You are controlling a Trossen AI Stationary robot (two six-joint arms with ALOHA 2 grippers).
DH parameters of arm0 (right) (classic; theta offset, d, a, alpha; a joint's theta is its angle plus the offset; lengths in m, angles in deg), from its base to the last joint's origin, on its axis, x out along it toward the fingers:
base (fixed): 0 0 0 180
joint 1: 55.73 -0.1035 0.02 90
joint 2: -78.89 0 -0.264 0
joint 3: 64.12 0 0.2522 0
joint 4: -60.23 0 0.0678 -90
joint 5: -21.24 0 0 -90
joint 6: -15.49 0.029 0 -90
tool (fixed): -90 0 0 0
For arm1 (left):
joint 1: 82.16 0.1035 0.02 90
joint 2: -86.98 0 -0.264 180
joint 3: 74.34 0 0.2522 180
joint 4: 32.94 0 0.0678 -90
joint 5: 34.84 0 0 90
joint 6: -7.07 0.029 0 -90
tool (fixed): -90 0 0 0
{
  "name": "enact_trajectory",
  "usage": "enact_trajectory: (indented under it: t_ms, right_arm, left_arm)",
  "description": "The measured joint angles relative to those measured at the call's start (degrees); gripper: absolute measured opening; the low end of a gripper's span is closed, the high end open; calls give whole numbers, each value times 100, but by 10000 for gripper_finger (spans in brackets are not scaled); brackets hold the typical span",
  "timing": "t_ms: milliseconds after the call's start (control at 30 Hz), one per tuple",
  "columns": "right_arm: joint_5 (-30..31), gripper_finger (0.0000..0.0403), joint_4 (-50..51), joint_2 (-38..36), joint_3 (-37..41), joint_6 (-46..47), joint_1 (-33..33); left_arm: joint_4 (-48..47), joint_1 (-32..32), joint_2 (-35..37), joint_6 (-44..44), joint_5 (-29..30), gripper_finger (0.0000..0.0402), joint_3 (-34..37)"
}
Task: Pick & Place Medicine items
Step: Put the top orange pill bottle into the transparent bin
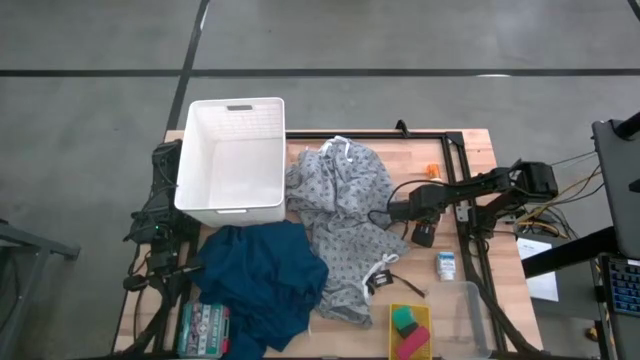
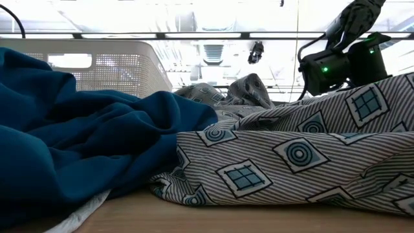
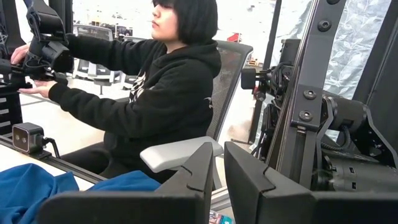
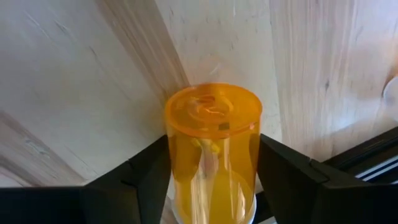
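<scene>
My right gripper (image 4: 212, 158) is closing on an orange see-through pill bottle (image 4: 212, 134) over bare wood. In the high view this gripper (image 1: 424, 232) stands at the table's right side, beside the grey patterned cloth (image 1: 345, 225). The small white carton with blue print (image 1: 446, 266) lies flat on the table just nearer than it. A tiny orange piece (image 1: 432, 170) sits on the wood toward the far edge. My left gripper (image 3: 218, 180) waits shut at the table's left edge, off the table. My right gripper closes on the orange pill bottle by its side walls (image 4: 177, 162), one finger (image 4: 146, 177) on each side. The fingers point down from above, and the bottle's round end (image 4: 212, 109) faces up. Whether the other end touches the wood, I cannot tell.
A white basket (image 1: 230, 206) stands at the far left. A blue cloth (image 1: 260, 280) lies near left, with a green-and-white box (image 1: 203, 328) beside it. Green and pink blocks (image 1: 408, 332) and a clear bin (image 1: 472, 315) sit at the near right. A person (image 3: 155, 93) sits beyond the table.
</scene>
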Motion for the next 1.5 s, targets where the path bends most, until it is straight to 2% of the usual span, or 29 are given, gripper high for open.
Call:
enact_trajectory:
  t_ms: [333, 867, 1133, 1300, 1500]
  right_arm:
    - [4, 192, -14, 0, 0, -22, 0]
    - [6, 189, -9, 0, -46, -32, 0]
    - [-12, 189, 615, -22, -702, -130, 0]
    - [-495, 189, 978, -76, -1287, -73, 3]
    - [-1069, 189, 987, -178, -1941, 602, -99]
  left_arm:
    - [0, -1, 0, 0, -1, 47, 2]
    - [0, -1, 0, 0, -2, 47, 2]
    - [0, -1, 0, 0, -2, 47, 1]
    - [0, -2, -2, 0, -2, 47, 0]
    - [0, 0, -2, 0, 0, 47, 1]
